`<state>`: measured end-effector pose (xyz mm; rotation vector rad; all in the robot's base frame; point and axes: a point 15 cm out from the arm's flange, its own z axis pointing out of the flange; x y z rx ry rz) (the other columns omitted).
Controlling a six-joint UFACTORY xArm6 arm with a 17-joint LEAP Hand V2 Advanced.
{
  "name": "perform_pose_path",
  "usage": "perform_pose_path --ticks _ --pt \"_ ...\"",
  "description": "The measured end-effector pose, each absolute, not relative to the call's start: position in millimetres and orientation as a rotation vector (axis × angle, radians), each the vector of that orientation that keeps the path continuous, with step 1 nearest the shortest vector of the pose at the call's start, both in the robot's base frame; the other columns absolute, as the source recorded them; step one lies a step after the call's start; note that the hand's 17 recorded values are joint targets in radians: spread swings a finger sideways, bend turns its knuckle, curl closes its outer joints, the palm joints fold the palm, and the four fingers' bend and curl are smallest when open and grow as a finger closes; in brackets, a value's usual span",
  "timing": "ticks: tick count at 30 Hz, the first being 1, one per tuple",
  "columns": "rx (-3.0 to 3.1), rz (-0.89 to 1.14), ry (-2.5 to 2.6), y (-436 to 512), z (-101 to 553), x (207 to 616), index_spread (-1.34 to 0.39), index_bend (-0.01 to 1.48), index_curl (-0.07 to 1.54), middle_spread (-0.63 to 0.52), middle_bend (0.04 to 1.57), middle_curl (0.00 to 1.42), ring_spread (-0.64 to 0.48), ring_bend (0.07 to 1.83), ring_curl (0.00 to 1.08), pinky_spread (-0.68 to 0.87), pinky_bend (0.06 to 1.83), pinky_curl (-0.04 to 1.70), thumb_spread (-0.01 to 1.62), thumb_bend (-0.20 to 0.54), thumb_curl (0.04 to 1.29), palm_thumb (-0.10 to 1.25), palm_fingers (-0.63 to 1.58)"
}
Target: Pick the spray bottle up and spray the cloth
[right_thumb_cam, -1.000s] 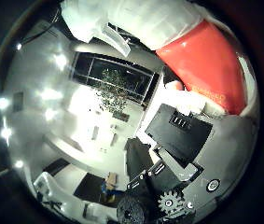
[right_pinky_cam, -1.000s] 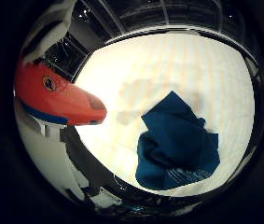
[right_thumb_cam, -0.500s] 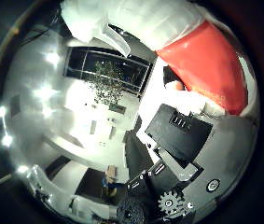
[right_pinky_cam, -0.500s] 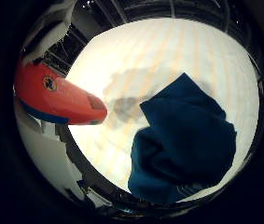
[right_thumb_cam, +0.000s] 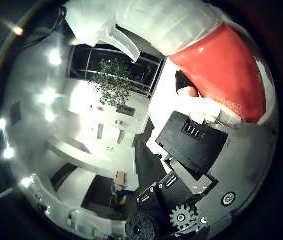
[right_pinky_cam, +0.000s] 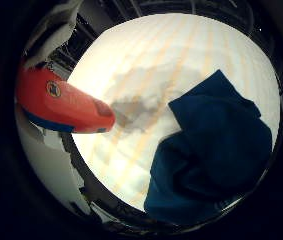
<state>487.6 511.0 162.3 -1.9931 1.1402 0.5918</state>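
Spray bottle (right_pinky_cam: 63, 102) sits close against our palm, its red head jutting out with the nozzle pointing across the pale table (right_pinky_cam: 181, 55) toward the blue cloth (right_pinky_cam: 216, 155). In the thumb-side view our hand (right_thumb_cam: 191, 150) shows black and white parts pressed beside the red and clear body of the bottle, so we judge that we are grasping it, though the fingers' curl is only partly visible. A greyish patch (right_pinky_cam: 141, 102), perhaps damp, lies on the table between nozzle and cloth. The cloth lies crumpled, in line with the nozzle's long axis, so we judge the coming squeeze doesn't need the head turned toward it.
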Motion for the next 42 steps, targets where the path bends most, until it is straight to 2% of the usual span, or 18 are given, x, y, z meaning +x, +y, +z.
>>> perform_pose_path --ticks 9,12,14,15,17,18,20,21,24,30,33,37,42 --pt "-1.995 0.558 1.142 512.2 161.9 490.6 -0.24 1.01 0.9 -0.07 1.36 0.63 -0.15 1.49 0.59 -0.16 0.98 1.42 0.69 -0.019 0.9 1.0 1.17" --pt "-1.999 0.555 1.14 511.5 161.5 490.8 -0.24 0.94 0.87 -0.07 1.32 0.61 -0.16 1.46 0.57 -0.18 0.98 1.34 0.74 -0.041 0.84 0.92 1.14" --pt "-2.019 0.543 1.129 509.1 159.8 491.3 -0.25 0.85 0.85 -0.07 1.29 0.61 -0.16 1.42 0.56 -0.2 0.96 1.27 0.75 -0.039 0.81 0.89 1.09" --pt "-2.031 0.536 1.122 507.6 158.8 491.6 -0.27 0.75 0.84 -0.07 1.29 0.6 -0.17 1.4 0.56 -0.22 0.95 1.23 0.75 -0.04 0.79 0.87 1.05" --pt "-2.051 0.529 1.111 505.3 157.1 491.4 -0.3 0.56 0.83 -0.1 1.16 0.58 -0.17 1.37 0.55 -0.27 0.97 1.14 0.75 -0.039 0.74 0.84 0.88" --pt "-2.064 0.527 1.103 504.6 156.1 490.3 -0.31 0.53 0.83 -0.1 1.15 0.58 -0.17 1.37 0.55 -0.28 0.96 1.13 0.75 -0.038 0.74 0.84 0.87" --pt "-2.085 0.518 1.092 502.7 154.2 489.7 -0.33 0.36 0.8 -0.11 1.03 0.56 -0.17 1.34 0.54 -0.32 0.93 1.08 0.84 -0.029 0.69 0.83 0.58" --pt "-2.098 0.513 1.086 501.6 153.0 489.2 -0.34 0.34 0.78 -0.12 0.99 0.55 -0.17 1.32 0.53 -0.32 0.92 1.06 0.87 -0.031 0.67 0.82 0.53" --pt "-2.133 0.498 1.069 498.7 149.9 488.2 -0.33 0.32 0.74 -0.11 0.85 0.51 -0.12 1.17 0.49 -0.22 0.78 1.02 0.97 -0.031 0.6 0.78 0.2" --pt "-2.14 0.492 1.067 495.4 149.1 490.3 -0.27 0.29 0.62 -0.02 0.59 0.42 0.02 0.9 0.37 0.2 0.62 0.88 1.02 -0.03 0.51 0.73 0.06" --pt "-2.151 0.48 1.064 491.3 147.9 493.0 -0.25 0.25 0.56 0.03 0.5 0.38 0.08 0.79 0.33 0.35 0.56 0.77 1.03 -0.027 0.48 0.71 0.06" --pt "-2.159 0.471 1.062 488.2 148.1 495.2 -0.21 0.2 0.5 0.08 0.39 0.35 0.14 0.68 0.29 0.43 0.5 0.67 1.03 -0.026 0.45 0.7 0.06" --pt "-2.161 0.457 1.045 488.3 157.6 496.4 -0.2 0.17 0.43 0.11 0.32 0.34 0.17 0.58 0.26 0.46 0.45 0.57 1.03 -0.026 0.42 0.68 0.1"
